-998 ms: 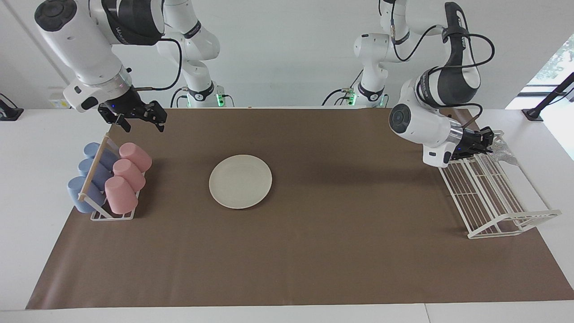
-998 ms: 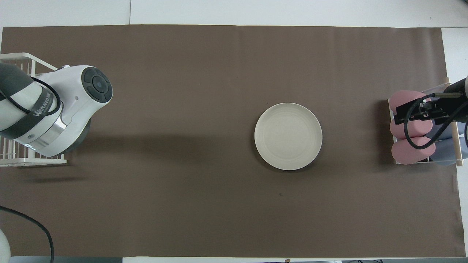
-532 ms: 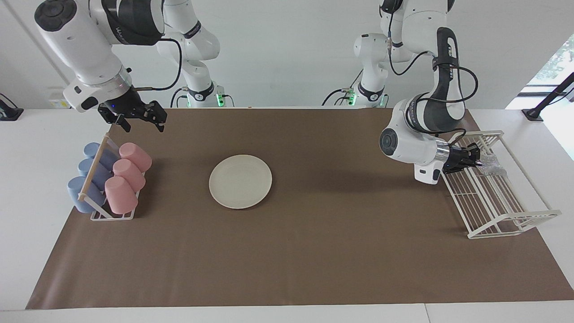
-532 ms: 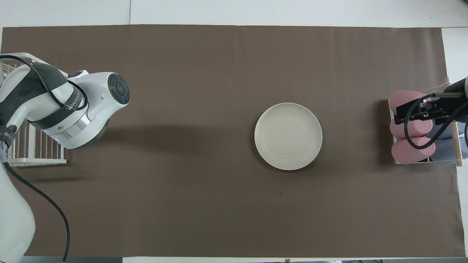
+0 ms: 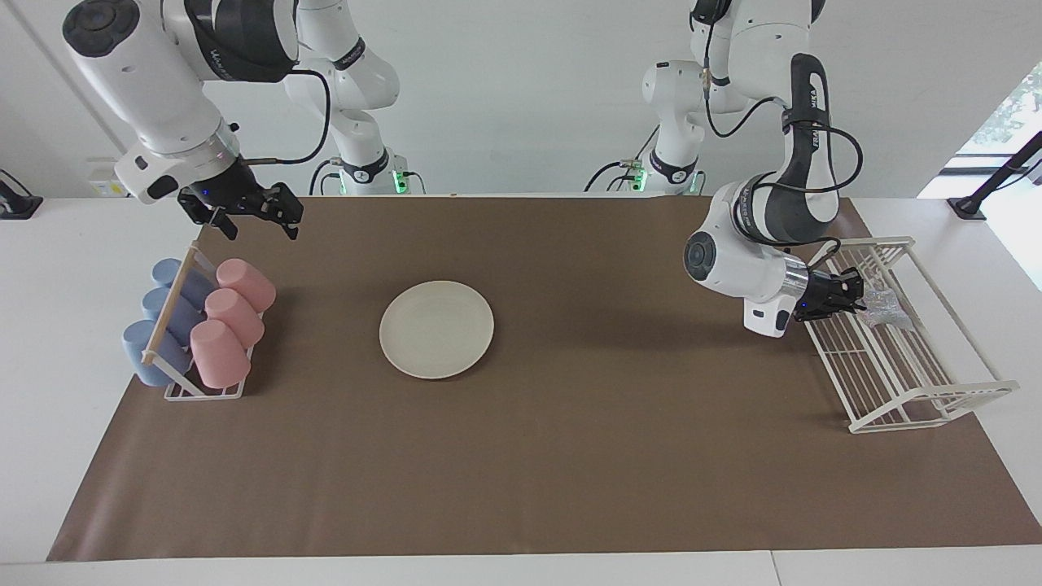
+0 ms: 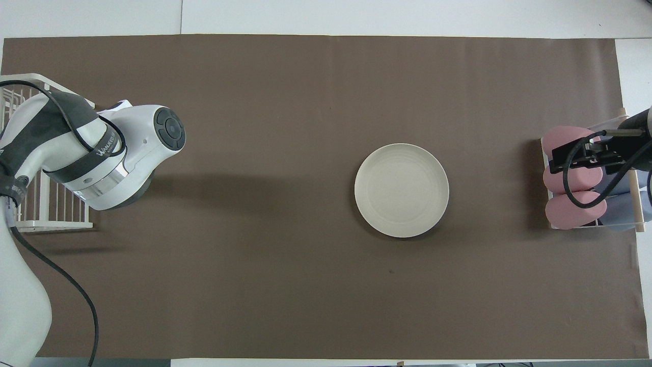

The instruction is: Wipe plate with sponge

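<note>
Fingers on your left gripper [image 5: 855, 295], right of frame in the facing view, pinch the sponge [image 5: 883, 308] over the white wire rack [image 5: 912, 382]. Right gripper [image 5: 252, 221] waits spread, upper left, above the cup rack [image 5: 199, 325]. Plate [image 5: 436, 329] mid-mat [image 5: 570, 456].

— Anything hidden near the white wire rack [image 5: 895, 358]?
— In the overhead view, rack [image 6: 30, 153] cut by the edge, largely covered by the left arm; left gripper [image 5: 851, 297] and sponge [image 5: 883, 308] over the rack, out of sight there.
— Grip on the sponge?
— Too small to tell.
— And beside the cup rack [image 6: 596, 183]?
— Right gripper [image 6: 560, 158] partly cut off; blue cups [image 6: 619, 206] mostly covered.
</note>
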Motion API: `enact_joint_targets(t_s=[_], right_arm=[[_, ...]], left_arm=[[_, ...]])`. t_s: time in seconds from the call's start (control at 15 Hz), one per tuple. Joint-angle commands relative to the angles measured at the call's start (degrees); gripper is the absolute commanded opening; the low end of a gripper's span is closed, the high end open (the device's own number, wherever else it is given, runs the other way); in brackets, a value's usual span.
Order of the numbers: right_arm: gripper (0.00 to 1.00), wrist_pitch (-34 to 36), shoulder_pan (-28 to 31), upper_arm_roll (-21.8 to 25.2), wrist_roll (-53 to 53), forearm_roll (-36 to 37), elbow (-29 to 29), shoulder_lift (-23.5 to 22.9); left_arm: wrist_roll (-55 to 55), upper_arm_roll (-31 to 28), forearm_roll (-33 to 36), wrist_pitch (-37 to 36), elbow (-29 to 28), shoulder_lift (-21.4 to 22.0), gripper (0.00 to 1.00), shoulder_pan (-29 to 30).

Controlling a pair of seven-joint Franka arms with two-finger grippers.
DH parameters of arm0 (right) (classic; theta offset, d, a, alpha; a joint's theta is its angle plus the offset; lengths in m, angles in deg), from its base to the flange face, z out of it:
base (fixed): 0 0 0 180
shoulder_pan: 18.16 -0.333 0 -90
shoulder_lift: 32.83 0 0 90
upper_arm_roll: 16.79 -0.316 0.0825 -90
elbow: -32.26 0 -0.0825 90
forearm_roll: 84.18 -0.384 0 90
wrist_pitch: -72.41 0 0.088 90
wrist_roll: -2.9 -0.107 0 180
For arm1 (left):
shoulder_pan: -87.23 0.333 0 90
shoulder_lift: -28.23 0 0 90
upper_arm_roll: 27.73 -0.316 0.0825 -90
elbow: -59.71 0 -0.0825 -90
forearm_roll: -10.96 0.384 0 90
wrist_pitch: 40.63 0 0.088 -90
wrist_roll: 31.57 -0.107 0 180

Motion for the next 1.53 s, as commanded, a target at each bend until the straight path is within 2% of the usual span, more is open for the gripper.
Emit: enact_joint_targets(t_s=[0.0,0.27,0.47,0.67,1.33,1.46], right_arm=[[1.0,0.5,0.5,-0.3,0.8,-0.4,0.5,-0.3],[1.0,0.5,0.5,-0.3,0.8,-0.4,0.5,-0.3],[1.0,0.5,0.5,-0.3,0.8,-0.4,0.5,-0.3],[1.0,0.5,0.5,-0.3,0.8,-0.4,0.5,-0.3],[1.0,0.5,0.5,-0.3,0.8,-0.4,0.5,-0.3],[1.0,0.5,0.5,-0.3,0.8,-0.4,0.5,-0.3]], left_arm=[[0.9,-0.4,0.3,1.9,-1.4,1.1,0.83,0.4],[1.0,-0.4,0.2,2.2,-1.4,1.1,1.0,0.4],[2.2,-0.4,-1.8,4.1,-0.7,1.6,1.0,0.4],[1.1,-0.5,-10.4,7.5,2.1,3.0,1.0,1.6],[-4.2,-1.0,-35.3,6.8,15.3,4.3,1.0,4.2],[-7.8,-1.2,-41.4,6.7,15.6,7.4,1.0,5.3]])
